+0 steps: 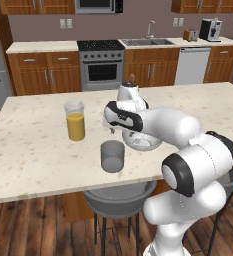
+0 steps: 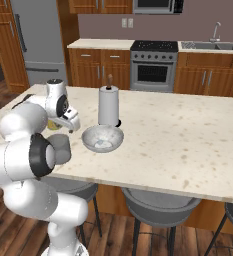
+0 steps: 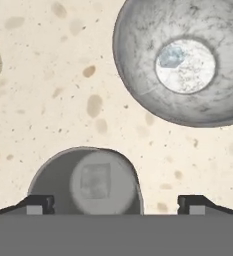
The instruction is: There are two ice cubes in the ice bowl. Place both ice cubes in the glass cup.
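Seen from the hand view, my gripper point(image 3: 115, 205) is open, its fingertips point(image 3: 35, 204) wide apart with nothing between them. It hovers above the smoky-grey glass cup point(image 3: 83, 180), and one pale ice cube point(image 3: 95, 179) lies at the cup's bottom. The speckled ice bowl point(image 3: 138, 75) sits beside the cup, with another ice cube point(image 3: 170, 55) on its pale floor. From the left base view, the gripper point(image 1: 113, 131) hangs over the cup point(image 1: 112, 156), and the arm hides part of the bowl point(image 1: 147, 144). The right base view has the bowl point(image 2: 88, 141) in plain sight.
A taller glass of orange liquid point(image 1: 75, 121) stands left of the cup. Just behind the bowl stands a white paper towel roll on a holder with a brown knob point(image 2: 108, 106). The island counter point(image 2: 188, 145) spreads wide to the right. Grey stools point(image 1: 119, 197) sit under its near edge.
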Available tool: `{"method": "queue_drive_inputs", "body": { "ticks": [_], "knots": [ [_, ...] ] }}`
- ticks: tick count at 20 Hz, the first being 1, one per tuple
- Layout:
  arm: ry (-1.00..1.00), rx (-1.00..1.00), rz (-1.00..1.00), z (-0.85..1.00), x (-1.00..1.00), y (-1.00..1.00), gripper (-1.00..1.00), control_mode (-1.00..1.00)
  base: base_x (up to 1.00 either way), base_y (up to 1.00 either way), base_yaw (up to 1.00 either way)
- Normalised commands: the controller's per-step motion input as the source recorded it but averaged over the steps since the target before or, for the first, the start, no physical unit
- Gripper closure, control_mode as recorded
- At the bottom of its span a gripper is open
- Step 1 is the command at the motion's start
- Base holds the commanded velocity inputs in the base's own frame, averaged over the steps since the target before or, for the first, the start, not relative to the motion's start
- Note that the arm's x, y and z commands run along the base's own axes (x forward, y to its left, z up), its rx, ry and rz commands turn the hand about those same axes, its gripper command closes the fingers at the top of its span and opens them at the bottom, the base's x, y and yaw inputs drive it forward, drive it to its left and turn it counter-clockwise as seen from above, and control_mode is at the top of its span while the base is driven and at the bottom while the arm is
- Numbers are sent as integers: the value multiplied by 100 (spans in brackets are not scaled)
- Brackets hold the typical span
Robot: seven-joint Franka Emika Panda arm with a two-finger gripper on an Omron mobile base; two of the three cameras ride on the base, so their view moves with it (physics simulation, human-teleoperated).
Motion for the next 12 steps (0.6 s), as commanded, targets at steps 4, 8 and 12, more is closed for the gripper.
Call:
{"method": "queue_drive_inputs", "body": {
  "ticks": [4, 8, 12],
  "knots": [
    [0, 4, 0, 0, 12, -100, -100, -100, 0, 0, 0],
    [1, 4, 0, 0, 43, -90, -100, -100, 0, 0, 0],
    [6, 2, 0, 0, 89, -53, -100, -100, 0, 0, 0]
  ]
}}
